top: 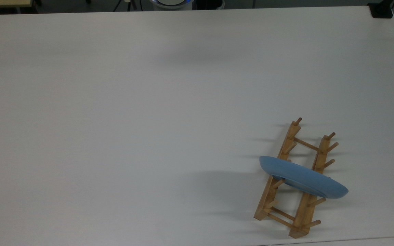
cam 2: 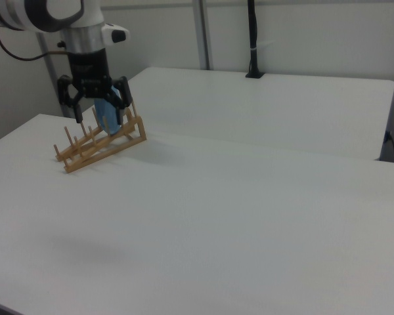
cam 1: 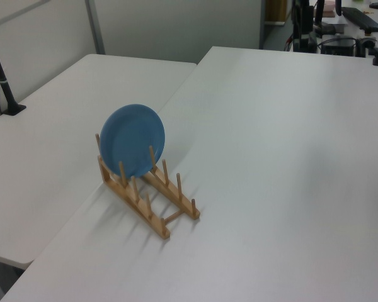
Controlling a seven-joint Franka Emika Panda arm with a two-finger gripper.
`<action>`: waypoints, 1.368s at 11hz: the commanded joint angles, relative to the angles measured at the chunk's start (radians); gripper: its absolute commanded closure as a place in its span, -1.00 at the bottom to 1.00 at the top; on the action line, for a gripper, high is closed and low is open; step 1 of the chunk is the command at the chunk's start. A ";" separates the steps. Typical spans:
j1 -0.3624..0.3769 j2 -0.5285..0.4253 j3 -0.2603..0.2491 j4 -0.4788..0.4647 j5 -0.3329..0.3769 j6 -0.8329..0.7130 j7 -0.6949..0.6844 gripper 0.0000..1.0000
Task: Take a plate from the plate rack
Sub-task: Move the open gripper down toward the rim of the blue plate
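The light-blue plate stands on edge in the wooden plate rack, near the table's bottom right in the top view. The left view has the plate leaning between the pegs of the plate rack, with nothing touching it. In the right view my gripper hangs open, its black fingers spread wide. From that camera it overlaps the plate and the plate rack. A soft shadow on the table lies far from the rack.
The white table ends just below the rack in the top view. A second white table adjoins it beside the rack. A black pole stands on that table, and a black clamp sits at a corner.
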 commanded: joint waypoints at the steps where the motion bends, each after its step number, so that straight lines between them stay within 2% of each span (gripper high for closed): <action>1: -0.007 0.001 -0.028 0.035 0.008 0.079 -0.152 -1.00; 4: 0.005 0.014 -0.025 0.027 0.074 0.320 -0.107 -1.00; 6: 0.043 0.049 -0.017 0.029 0.079 0.442 -0.018 -1.00; 9: 0.189 0.169 -0.017 0.032 0.064 0.773 0.218 -1.00; 10: 0.241 0.232 -0.017 0.033 0.015 0.935 0.318 -1.00; 11: 0.266 0.270 -0.017 0.035 -0.045 1.030 0.387 -1.00; 13: 0.304 0.344 -0.017 0.038 -0.192 1.167 0.542 -1.00; 15: 0.320 0.420 -0.017 0.084 -0.338 1.247 0.678 -1.00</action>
